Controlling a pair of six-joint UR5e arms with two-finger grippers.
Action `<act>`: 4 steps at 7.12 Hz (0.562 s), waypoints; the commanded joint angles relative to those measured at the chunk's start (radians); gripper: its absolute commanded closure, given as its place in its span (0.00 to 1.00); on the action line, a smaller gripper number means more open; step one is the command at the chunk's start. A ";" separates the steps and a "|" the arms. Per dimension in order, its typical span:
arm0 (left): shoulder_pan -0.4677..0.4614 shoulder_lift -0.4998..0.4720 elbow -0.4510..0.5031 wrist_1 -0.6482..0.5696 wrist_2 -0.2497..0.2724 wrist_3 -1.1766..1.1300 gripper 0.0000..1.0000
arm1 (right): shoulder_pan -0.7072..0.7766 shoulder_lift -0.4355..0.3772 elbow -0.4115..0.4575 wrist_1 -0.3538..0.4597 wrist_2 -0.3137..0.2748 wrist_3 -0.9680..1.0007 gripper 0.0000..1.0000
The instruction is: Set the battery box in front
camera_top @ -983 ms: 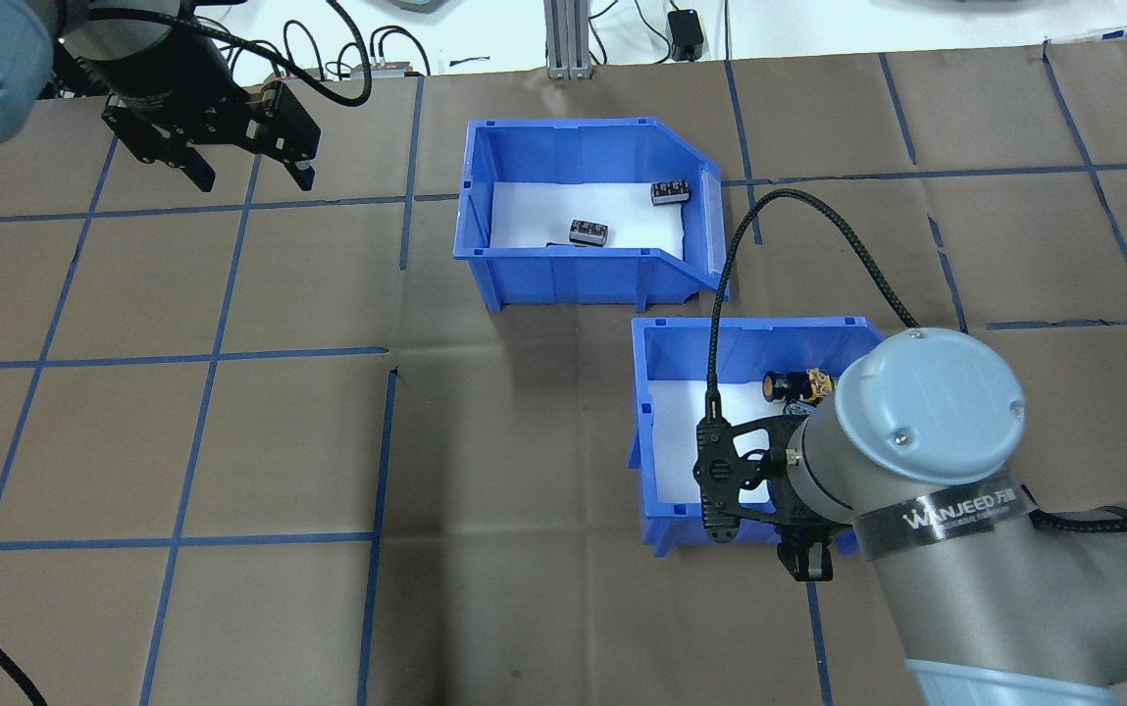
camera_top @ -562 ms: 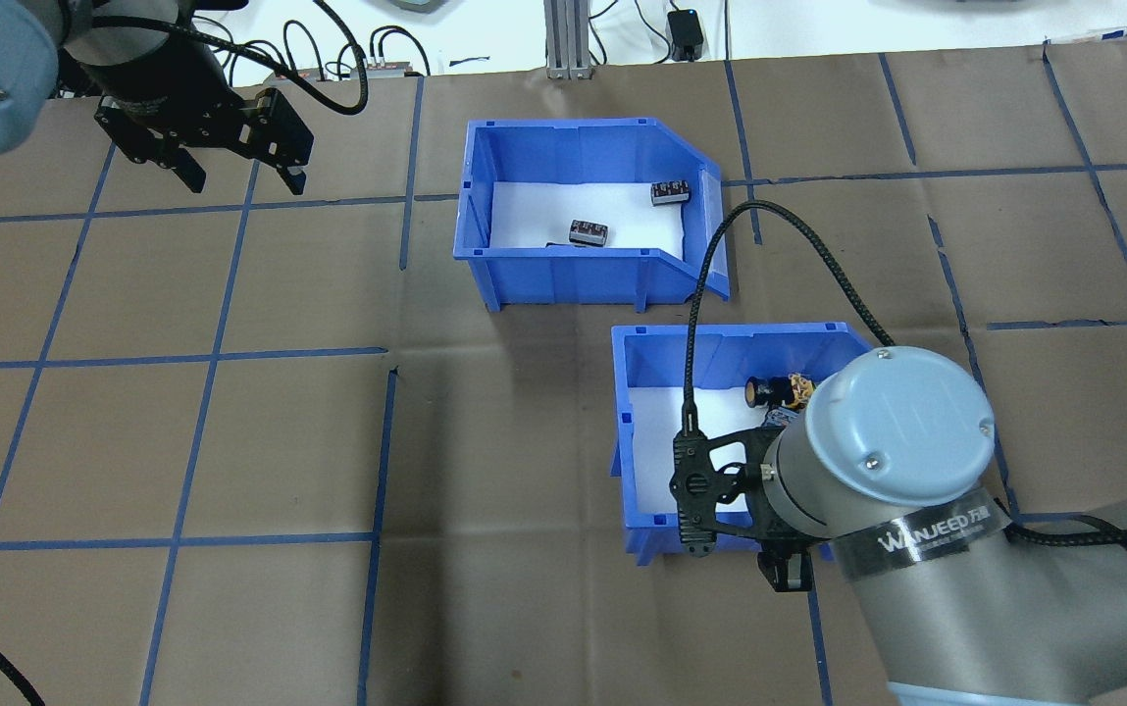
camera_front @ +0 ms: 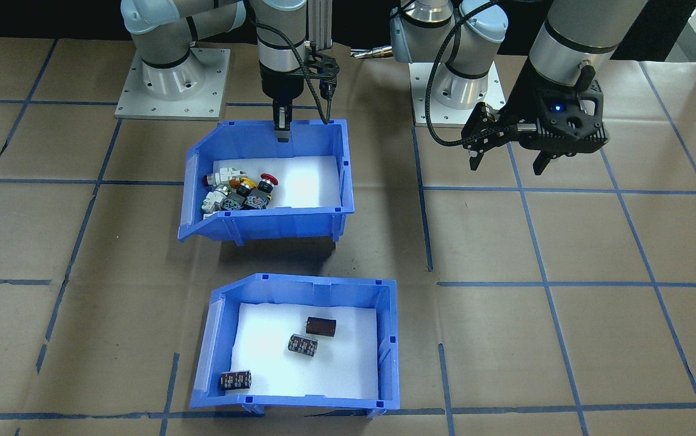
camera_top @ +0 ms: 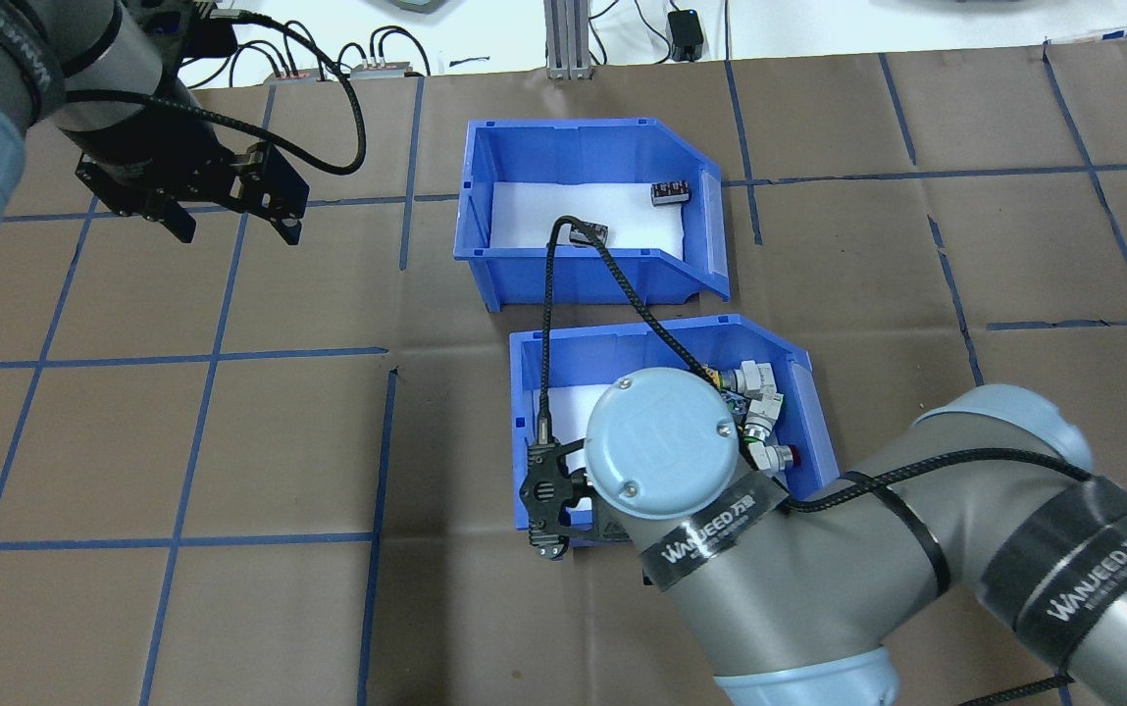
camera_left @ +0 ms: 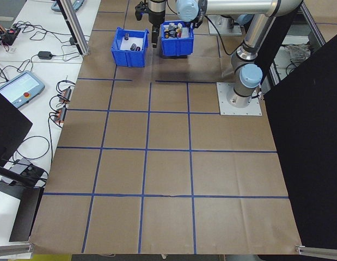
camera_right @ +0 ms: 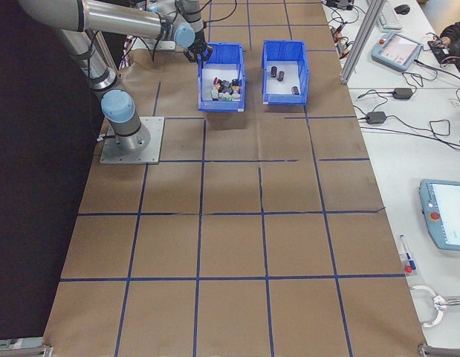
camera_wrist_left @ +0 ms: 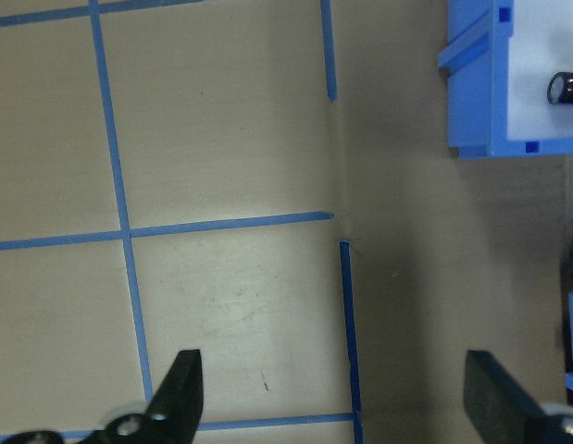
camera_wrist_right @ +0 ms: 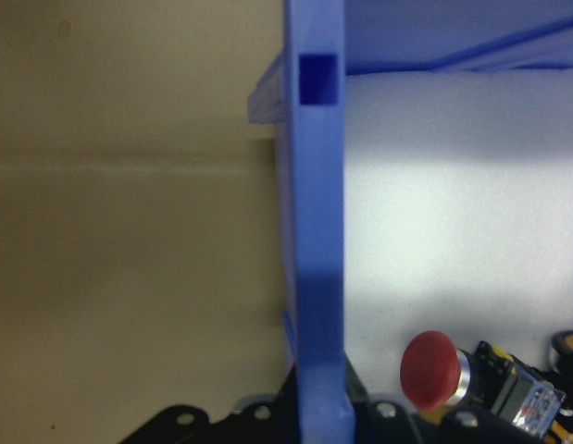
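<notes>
1. The left gripper (camera_top: 230, 218) hangs over bare brown paper at the far left of the overhead view, well apart from both bins. Its fingers (camera_wrist_left: 182, 388) stand wide apart in the left wrist view, with only taped paper between them — it holds nothing.
2. The table (camera_top: 230, 441) is covered in brown paper marked into squares by blue tape.
3. The battery box (camera_top: 573, 265) sits in the middle of the overhead view, on the far side from the robot, its open sloped front facing right. Three dark cells (camera_front: 303, 345) lie loose on its white foam in the front-facing view, spread apart from one another.
4. The switch bin (camera_top: 808, 392) sits just on the robot's side of the battery box, near it but not touching; coloured push-buttons (camera_front: 235, 188) are heaped at one end.
5. The right gripper (camera_front: 282, 126) stands upright at the switch bin's back wall. In the right wrist view that blue wall runs between the fingers, which are closed onto it — a red button (camera_wrist_right: 432, 368) lies just inside.
</notes>
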 commanded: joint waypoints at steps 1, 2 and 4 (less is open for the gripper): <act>-0.001 0.011 -0.021 0.027 -0.001 -0.072 0.00 | 0.052 0.057 -0.013 -0.027 -0.016 0.081 1.00; -0.004 0.012 -0.021 0.024 0.002 -0.067 0.01 | 0.052 0.055 -0.011 -0.024 -0.018 0.086 1.00; -0.007 0.009 -0.021 0.023 -0.002 -0.058 0.01 | 0.052 0.051 -0.008 -0.012 -0.019 0.086 1.00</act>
